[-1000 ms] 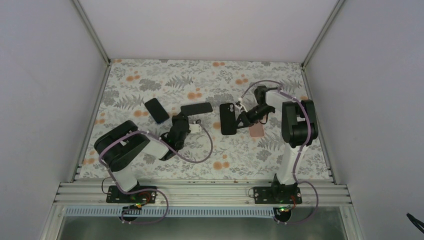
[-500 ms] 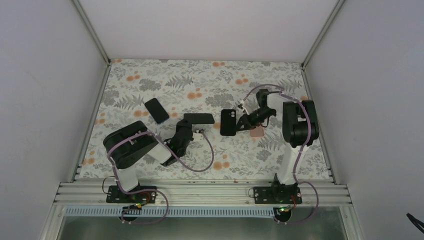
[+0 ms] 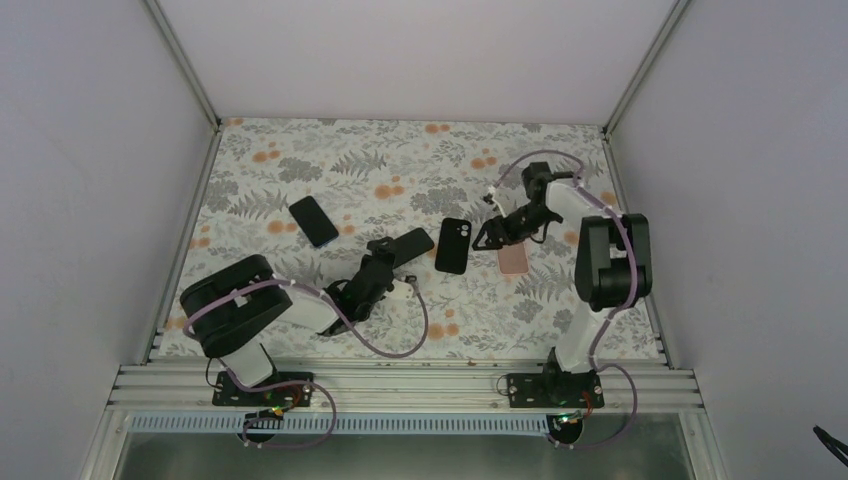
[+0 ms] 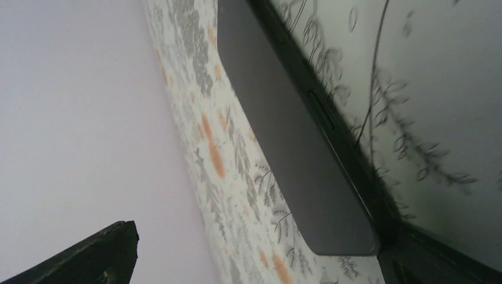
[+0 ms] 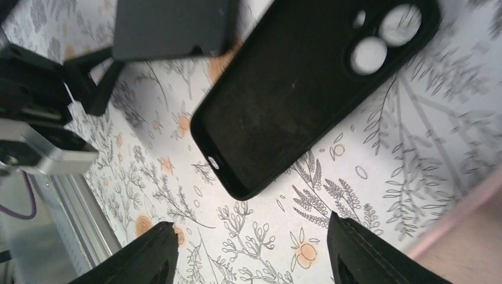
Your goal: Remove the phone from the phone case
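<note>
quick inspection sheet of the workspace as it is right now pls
surface: floral tablecloth, flat
job's things: black phone case lies empty on the cloth; dark phone out of it, at the left gripper
clutter: second black phone at left; pink phone or case by the right gripper
grippers: left gripper open, phone against one finger; right gripper open, empty
cables: purple cable looped at each arm
surroundings: white walls; metal rail at near edge
</note>
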Action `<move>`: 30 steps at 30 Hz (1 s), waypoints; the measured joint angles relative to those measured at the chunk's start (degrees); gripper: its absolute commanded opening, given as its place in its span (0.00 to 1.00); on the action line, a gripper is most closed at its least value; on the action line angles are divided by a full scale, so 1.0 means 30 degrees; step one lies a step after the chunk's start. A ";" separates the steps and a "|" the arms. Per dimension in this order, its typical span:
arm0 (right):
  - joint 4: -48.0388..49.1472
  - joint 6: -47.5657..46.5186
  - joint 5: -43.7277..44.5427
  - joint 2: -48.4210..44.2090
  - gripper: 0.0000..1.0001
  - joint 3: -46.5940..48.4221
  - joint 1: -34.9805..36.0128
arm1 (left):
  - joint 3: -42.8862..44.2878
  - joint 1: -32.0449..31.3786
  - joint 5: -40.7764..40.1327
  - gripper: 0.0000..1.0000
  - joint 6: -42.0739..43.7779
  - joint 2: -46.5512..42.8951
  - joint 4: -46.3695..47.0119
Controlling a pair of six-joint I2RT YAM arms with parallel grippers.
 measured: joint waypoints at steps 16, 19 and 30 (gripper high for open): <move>-0.0831 -0.1399 0.1974 -0.7009 1.00 0.1923 -0.0007 | 0.8655 -0.0029 1.1132 1.00 -0.7796 -0.2404 -1.8804; 0.0648 -0.0940 0.2324 -0.8451 1.00 0.1064 0.0000 | 1.0958 0.0918 1.3639 1.00 -0.8801 -0.2331 -2.1646; 0.6375 0.1078 0.3315 -1.3238 1.00 -0.3592 -0.0080 | 2.1704 0.8364 2.1952 1.00 -1.0418 -0.0058 -2.9121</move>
